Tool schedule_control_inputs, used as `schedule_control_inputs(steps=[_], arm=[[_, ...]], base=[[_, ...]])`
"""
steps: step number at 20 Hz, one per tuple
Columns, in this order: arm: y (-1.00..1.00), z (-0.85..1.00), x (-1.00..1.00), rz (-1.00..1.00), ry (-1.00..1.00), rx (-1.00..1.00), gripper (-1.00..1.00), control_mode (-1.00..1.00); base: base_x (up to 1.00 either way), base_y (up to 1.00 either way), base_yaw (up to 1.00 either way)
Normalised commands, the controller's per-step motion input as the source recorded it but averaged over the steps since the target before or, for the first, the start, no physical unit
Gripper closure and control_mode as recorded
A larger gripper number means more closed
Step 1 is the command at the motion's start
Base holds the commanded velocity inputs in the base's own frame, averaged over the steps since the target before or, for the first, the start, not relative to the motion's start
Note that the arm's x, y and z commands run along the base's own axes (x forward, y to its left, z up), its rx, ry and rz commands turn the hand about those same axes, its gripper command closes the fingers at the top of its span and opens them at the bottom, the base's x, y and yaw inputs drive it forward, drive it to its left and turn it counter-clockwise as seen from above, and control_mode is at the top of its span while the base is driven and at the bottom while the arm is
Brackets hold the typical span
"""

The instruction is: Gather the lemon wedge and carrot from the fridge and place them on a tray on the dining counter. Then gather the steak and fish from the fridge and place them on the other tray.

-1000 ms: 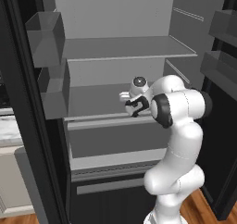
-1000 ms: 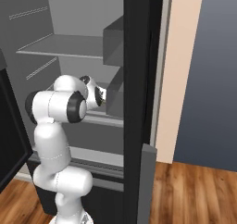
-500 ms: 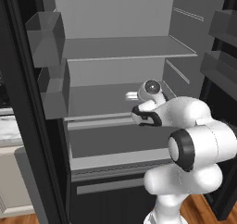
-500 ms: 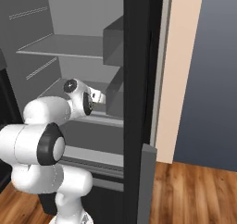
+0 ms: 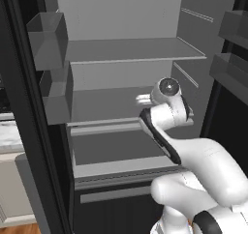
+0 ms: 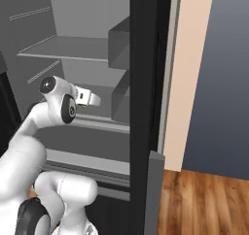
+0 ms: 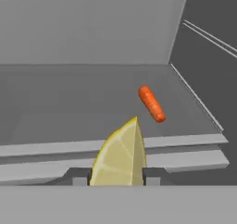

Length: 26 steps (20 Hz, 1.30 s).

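Note:
In the hand view my gripper [image 7: 118, 177] is shut on the lemon wedge [image 7: 121, 156], a yellow slice that stands upright between the two fingers [image 7: 78, 177]. Beyond it the orange carrot [image 7: 152, 103] lies alone on a grey shelf [image 7: 83, 98] of the open fridge [image 5: 121, 49], towards the shelf's right wall. In the left base view the hand [image 5: 143, 99] hovers over the middle shelf [image 5: 101, 105]. From the right base the hand [image 6: 87, 97] points into the fridge at the same shelf height.
Grey door bins [image 5: 48, 39] hang on the left door, and more bins [image 5: 232, 68] on the right door. The black right door edge [image 6: 146, 108] stands close to the arm. A beige wall [image 6: 187, 74] and wooden floor [image 6: 204, 200] lie beyond it.
The arm's elbow has swung down and toward the cameras, and the hand has shifted slightly right at the middle shelf. The grip has not changed.

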Motion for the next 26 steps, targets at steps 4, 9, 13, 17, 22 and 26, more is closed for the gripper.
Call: schedule_control_inputs(steps=[4,9,13,17,22,26], arm=[[0.00,1.00,-1.00,0.01,0.04,-0.01,1.00,-1.00],[0.02,1.00,-1.00,0.02,0.00,-0.06,1.00,-1.00],[0.05,1.00,-1.00,0.03,0.00,-0.07,1.00,-1.00],[0.04,0.99,-1.00,0.04,0.00,-0.03,1.00,-1.00],[0.00,0.70,-1.00,0.00,0.00,0.00,1.00,-1.00],[0.13,-0.06,-0.59,0.04,0.00,0.00,1.00,-1.00]], base=[[0.00,0.00,0.00],[0.00,0.00,0.00],[0.00,0.00,0.00],[0.00,0.00,0.00],[0.00,0.00,0.00],[0.00,0.00,0.00]])
